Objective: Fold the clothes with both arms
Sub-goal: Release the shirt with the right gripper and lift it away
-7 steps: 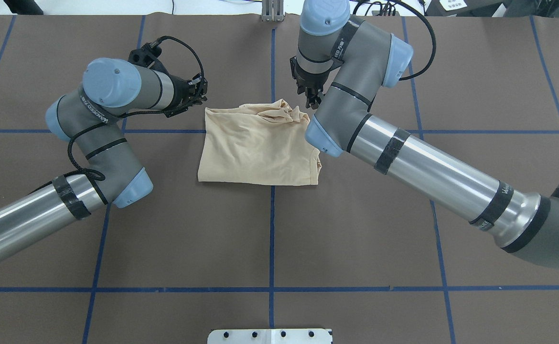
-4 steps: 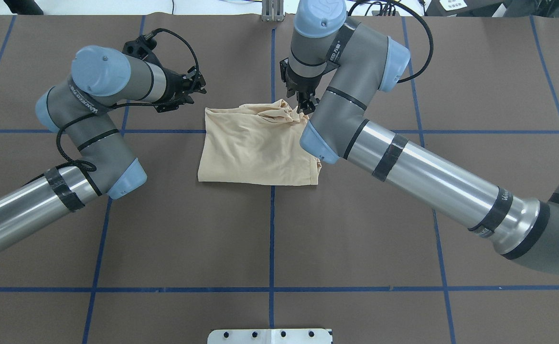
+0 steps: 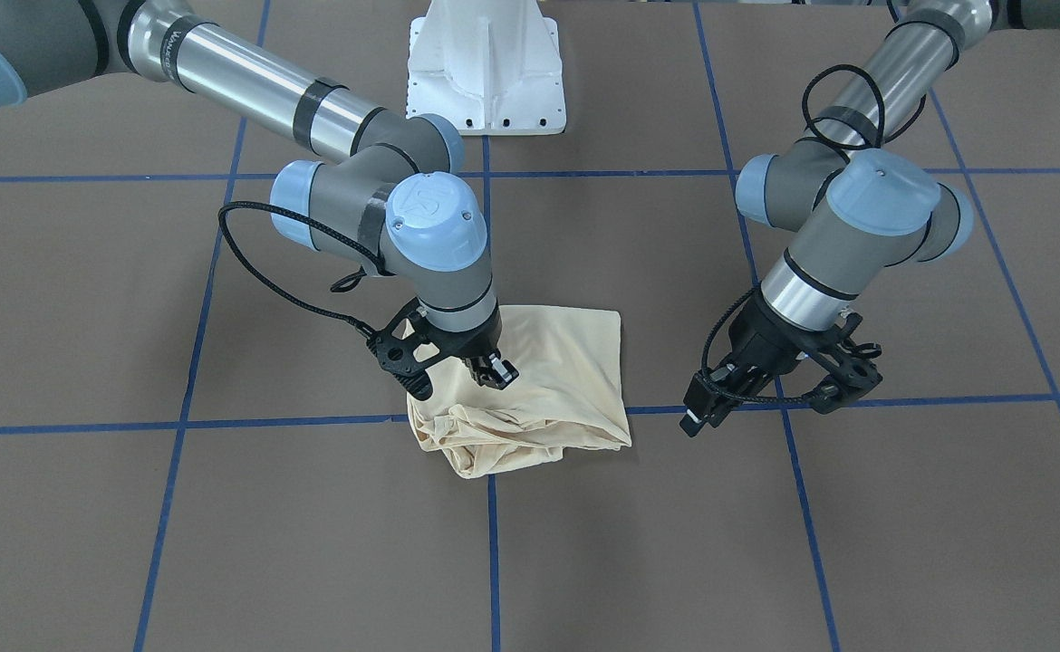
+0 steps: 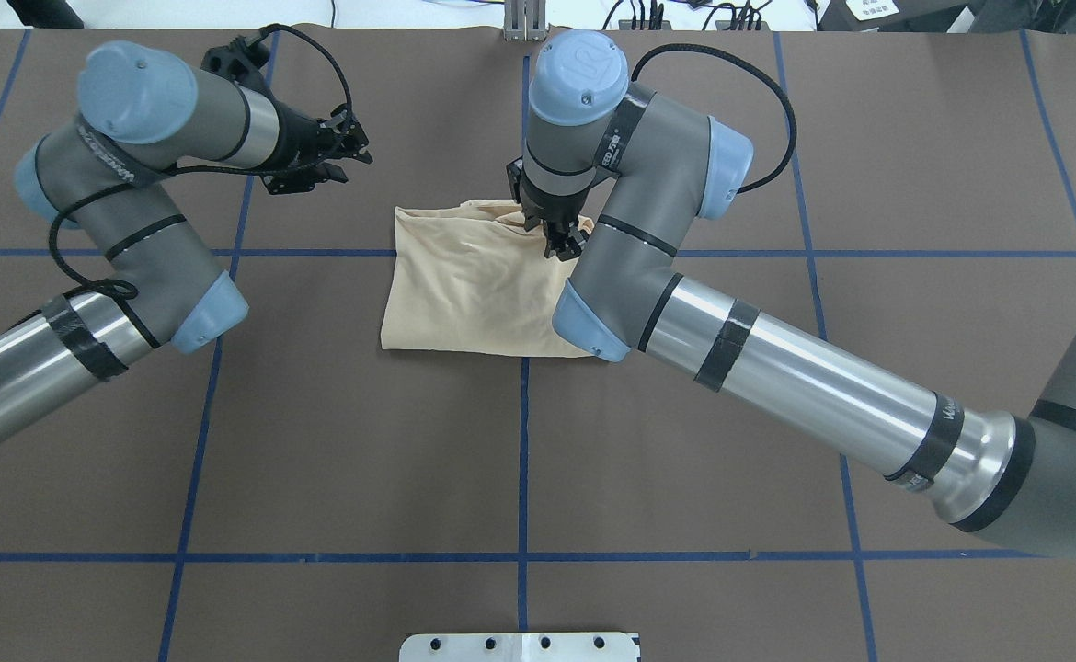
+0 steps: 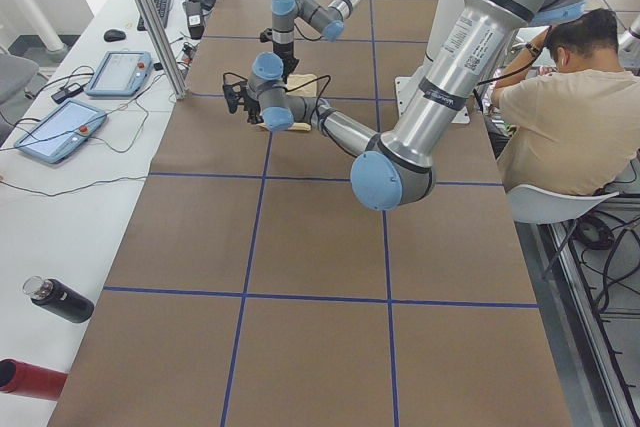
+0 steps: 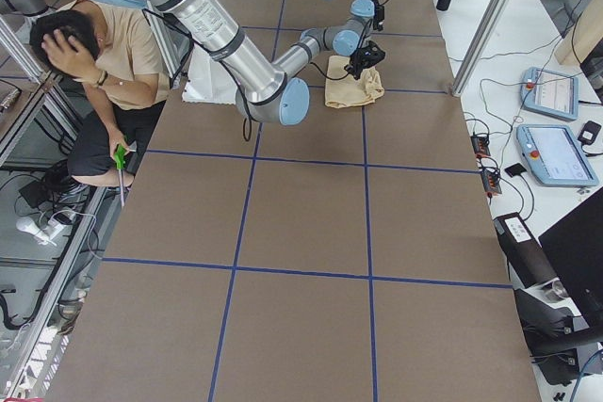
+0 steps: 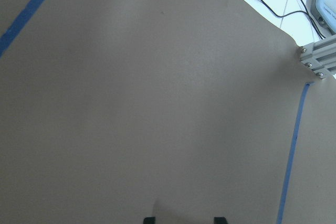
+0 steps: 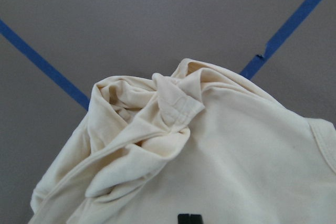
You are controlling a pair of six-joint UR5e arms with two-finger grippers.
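Note:
The cream-yellow T-shirt (image 4: 474,285) lies folded into a rough square at the table's middle. Its far edge is bunched into wrinkled folds (image 8: 157,124), and no print shows. My right gripper (image 4: 564,241) hangs low over the bunched far right part of the shirt (image 3: 575,362). Its fingers look shut in the front view (image 3: 496,371) and show as one black tip in the right wrist view (image 8: 189,217). It holds no cloth that I can see. My left gripper (image 4: 359,147) is open and empty above bare table to the shirt's far left (image 3: 698,412). Its two tips stand apart (image 7: 184,219).
Brown table cover with a blue tape grid. The white pedestal base (image 3: 486,72) stands at the robot's side. A metal post (image 4: 524,18) stands at the far edge. A seated person (image 5: 565,97) is behind the robot. Tablets (image 6: 556,152) lie beyond the far edge.
My right gripper has moved left and nearer, from beside the shirt's far right corner to over its bunched edge. My left arm has drawn back left and farther from the shirt.

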